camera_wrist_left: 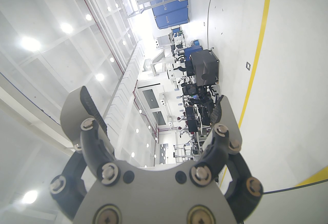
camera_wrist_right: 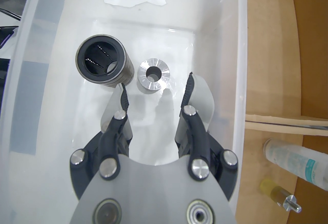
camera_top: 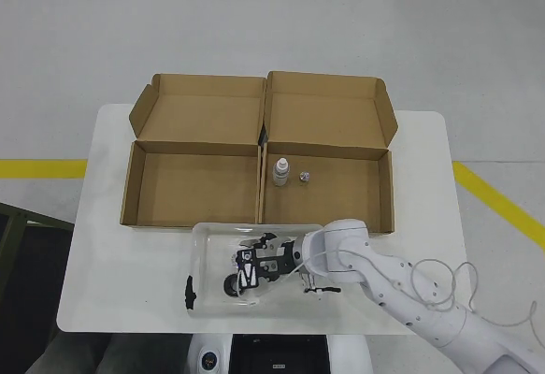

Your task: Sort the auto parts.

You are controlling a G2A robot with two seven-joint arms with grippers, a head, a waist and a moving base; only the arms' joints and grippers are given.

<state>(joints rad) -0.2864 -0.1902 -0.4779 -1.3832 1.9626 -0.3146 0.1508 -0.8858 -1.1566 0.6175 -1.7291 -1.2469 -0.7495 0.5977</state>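
The desk [camera_top: 99, 280] carries two open cardboard boxes [camera_top: 193, 187] on its far side and a clear bin [camera_top: 205, 236] nearer. In the bin, the right end effector [camera_wrist_right: 156, 82] is spread just short of a metal ring [camera_wrist_right: 153, 76], which sits just beside a black sleeve [camera_wrist_right: 102, 63]. The left end effector [camera_wrist_left: 155, 96] is spread and empty.

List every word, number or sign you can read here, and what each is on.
None can be read.
White bottle in the cardboard box: teal print, too blurred to read.
Blue cabinet in the room behind: white mark, too small to read.
Floor marker: too small to read.
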